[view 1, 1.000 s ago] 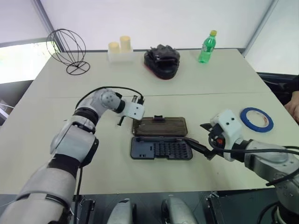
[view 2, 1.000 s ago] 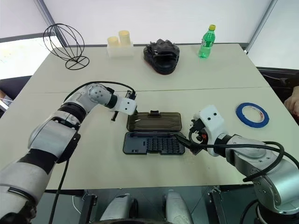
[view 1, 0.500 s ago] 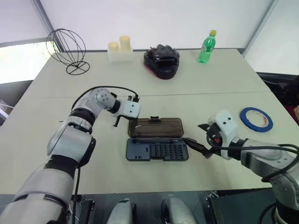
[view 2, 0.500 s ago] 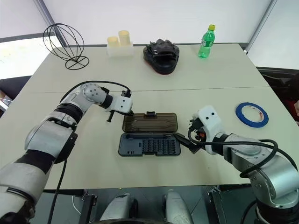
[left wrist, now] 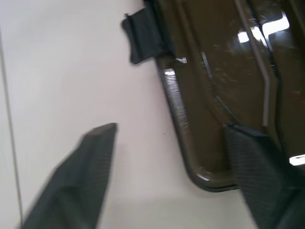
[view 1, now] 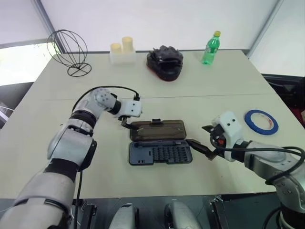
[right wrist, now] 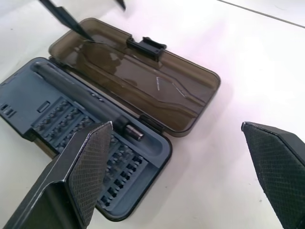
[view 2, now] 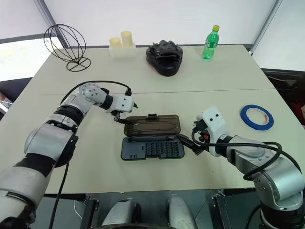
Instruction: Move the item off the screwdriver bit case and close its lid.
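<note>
The screwdriver bit case (view 1: 160, 153) lies open near the table's (view 1: 57, 109) front edge. Right gripper (view 1: 206, 141), released, hovers at its right end. The lid (view 1: 158, 130), light stiff plastic, lies flat behind; left gripper (view 1: 125, 122), released, straddles its left corner. Lift it at the latch edge. The tape (view 1: 261, 121) rests by the right edge.

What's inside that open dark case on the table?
The screwdriver bit case holds rows of small bit slots and a long driver along its hinge side. One finger of the right end effector covers some slots. Nothing lies on the open lid.
</note>
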Controlling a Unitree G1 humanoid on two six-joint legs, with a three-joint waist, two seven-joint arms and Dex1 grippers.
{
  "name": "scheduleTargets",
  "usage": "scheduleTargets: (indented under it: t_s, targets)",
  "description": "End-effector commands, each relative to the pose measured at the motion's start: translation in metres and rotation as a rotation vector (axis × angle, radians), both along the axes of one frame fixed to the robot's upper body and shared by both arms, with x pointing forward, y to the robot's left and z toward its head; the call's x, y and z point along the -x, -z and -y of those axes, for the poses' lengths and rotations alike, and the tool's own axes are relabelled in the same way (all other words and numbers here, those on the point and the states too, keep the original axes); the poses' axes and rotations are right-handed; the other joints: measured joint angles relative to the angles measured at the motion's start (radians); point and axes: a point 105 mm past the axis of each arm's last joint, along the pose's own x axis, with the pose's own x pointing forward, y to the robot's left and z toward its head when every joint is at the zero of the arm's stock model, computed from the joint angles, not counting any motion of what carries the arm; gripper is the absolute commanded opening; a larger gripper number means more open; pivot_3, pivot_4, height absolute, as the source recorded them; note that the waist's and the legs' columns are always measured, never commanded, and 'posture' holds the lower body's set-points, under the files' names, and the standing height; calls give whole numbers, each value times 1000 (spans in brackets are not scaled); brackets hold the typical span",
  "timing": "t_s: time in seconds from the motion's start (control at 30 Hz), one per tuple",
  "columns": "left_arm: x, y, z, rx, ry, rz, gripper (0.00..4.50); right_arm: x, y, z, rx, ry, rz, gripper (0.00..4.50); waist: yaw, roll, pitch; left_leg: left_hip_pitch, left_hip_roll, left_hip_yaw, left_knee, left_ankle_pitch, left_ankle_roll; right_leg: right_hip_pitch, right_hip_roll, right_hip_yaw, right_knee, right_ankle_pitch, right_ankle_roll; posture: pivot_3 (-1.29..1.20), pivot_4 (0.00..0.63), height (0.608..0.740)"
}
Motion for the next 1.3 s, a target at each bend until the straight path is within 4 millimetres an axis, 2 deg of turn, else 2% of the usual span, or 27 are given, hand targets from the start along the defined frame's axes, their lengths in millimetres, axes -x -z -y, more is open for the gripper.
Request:
scheduleTargets:
  t_s: [0.03, 0.17, 0.23, 0.33, 0.43, 0.47, 0.5, 0.73, 0.9, 0.97, 1.03, 1.2, 1.3]
  targets:
    - [-15, -73, 8, 466, -163, -131, 4343, 0, -7, -3, -2, -17, 37, 4500, 1, -3, 2, -2, 0, 0, 1, 0, 0, -1, 0, -1, 0, 0, 0, 0, 150, 740]
    - [-3, -114, -4, 650, -108, -298, 4343, 3, -4, -6, -7, -44, 19, 4500, -1, -4, 3, -3, -1, 0, 2, 0, 0, -1, -1, -2, 0, -1, 2, 0, 150, 740]
    - [4, -121, -12, 665, -78, -335, 4343, 3, -4, -7, -7, -54, 14, 4500, -4, -3, 3, -2, -1, 0, 1, 0, 0, -1, -1, -2, 0, -2, 3, 0, 150, 740]
    - [9, -119, -21, 664, -70, -373, 4343, -1, -6, -7, -8, -56, 22, 4500, -4, -3, 3, 0, -1, -1, 0, 0, 0, 0, -1, -1, 0, -2, 3, 0, 150, 740]
    - [23, -87, -33, 612, -78, -408, 4343, -24, -18, -3, -3, -20, 82, 4500, -14, -2, 2, 0, 0, -1, 1, 0, 0, 0, -1, 0, 1, -2, 3, 0, 150, 740]
    - [32, -72, -37, 582, -74, -420, 3832, -34, -23, -2, 4, -9, 106, 4500, -23, 0, 3, 1, 0, -1, 1, 0, 0, 0, -1, 1, 1, -2, 3, 0, 150, 740]
    - [42, -62, -39, 574, -63, -433, 3543, -42, -27, -2, 15, -6, 126, 4500, -26, 0, 3, 1, 0, -1, 1, 0, 0, 0, -1, 2, 1, -2, 3, 0, 150, 740]
    - [108, -25, -28, 560, -58, -501, 46, -82, -40, -1, 73, -12, 178, 4500, -19, 0, 3, -2, 1, -1, 0, 1, -1, -2, -2, 3, 1, -2, 3, 0, 150, 740]
    - [137, 1, -23, 452, -49, -483, 46, -98, -30, 0, 137, -31, 151, 4500, -13, 0, 3, -2, 1, 0, 1, 1, -1, -1, -2, 3, 0, -2, 3, 0, 150, 740]
    - [142, 11, -23, 412, -48, -473, 46, -103, -27, -1, 153, -34, 137, 4500, -15, 0, 3, -2, 1, 0, 1, 1, -1, -1, -2, 3, -1, -2, 3, 0, 150, 740]
    - [141, 20, -23, 397, -58, -458, 46, -109, -25, -2, 164, -34, 126, 4500, -16, 0, 3, -1, 1, 1, 0, 0, -1, -1, -2, 4, 0, -2, 3, 0, 150, 740]
    - [129, 58, -35, 227, -100, -299, 46, -113, -19, -3, 216, -59, 103, 4500, -14, 0, 3, -1, 0, 1, 0, 0, -1, -1, -2, 3, -2, -2, 3, 0, 150, 740]
    - [124, 68, -36, 231, -123, -282, 46, -112, -12, -6, 235, -93, 73, 4500, -10, 2, 2, 0, 0, 1, 0, 0, -1, 0, -3, 3, -2, -2, 3, 0, 150, 740]
